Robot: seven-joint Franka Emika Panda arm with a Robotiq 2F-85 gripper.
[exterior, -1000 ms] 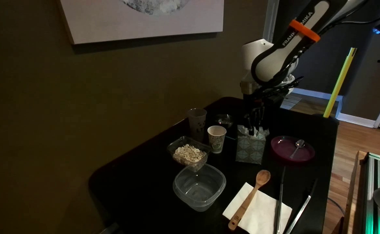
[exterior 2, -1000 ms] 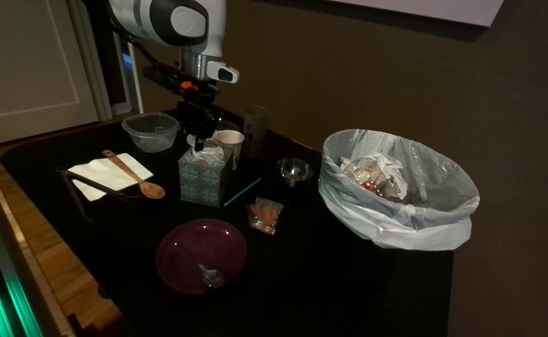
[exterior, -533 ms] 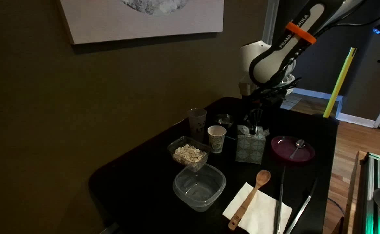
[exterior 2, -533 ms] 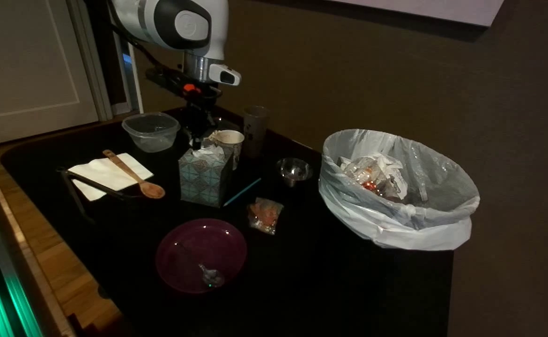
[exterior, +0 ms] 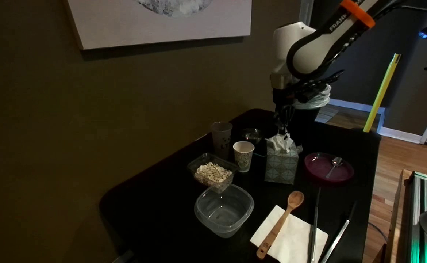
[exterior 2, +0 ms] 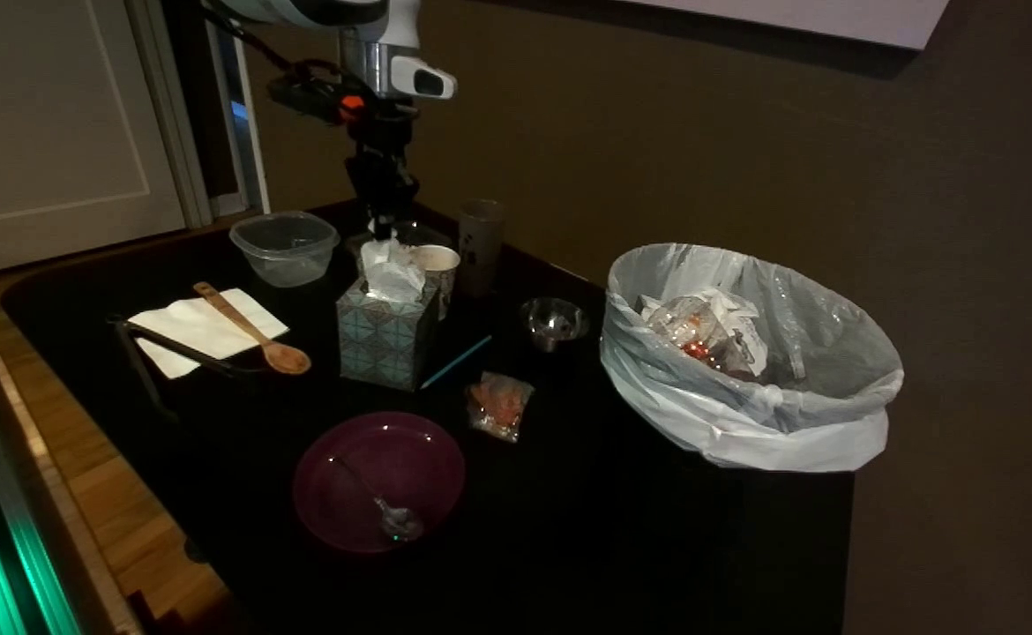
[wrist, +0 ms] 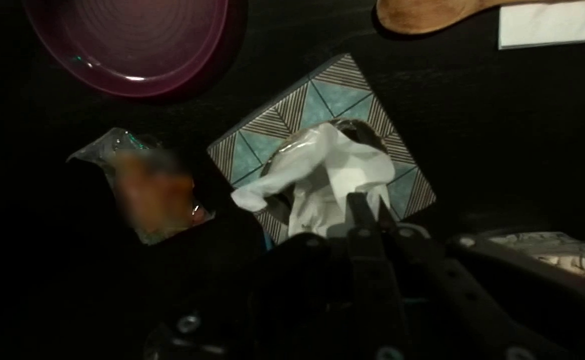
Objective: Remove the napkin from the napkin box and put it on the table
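Gripper [wrist: 372,205] pinching a white napkin [exterior 2: 391,275] above the napkin box [exterior 2: 382,342]

The gripper points downward, its fingers [wrist: 359,212] nearly together, with the napkin caught at their tips. From there the napkin (thin and crumpled) hangs down to the box's opening; how much of it sits inside is hidden. The box, patterned in teal and grey, stands upright directly below the tool on a glossy black table [exterior: 162,208]. Low and near the tool, a paper cup [exterior: 243,157] stands just beside the box. Farther from the tool, in both exterior views, are a purple plate [exterior 2: 421,467] bearing a metal spoon [exterior 2: 400,522], and a wooden spoon [exterior: 281,223] lying across a flat pale sheet [exterior: 298,233]. Well apart from the tool is a white-lined bin [exterior 2: 772,445].
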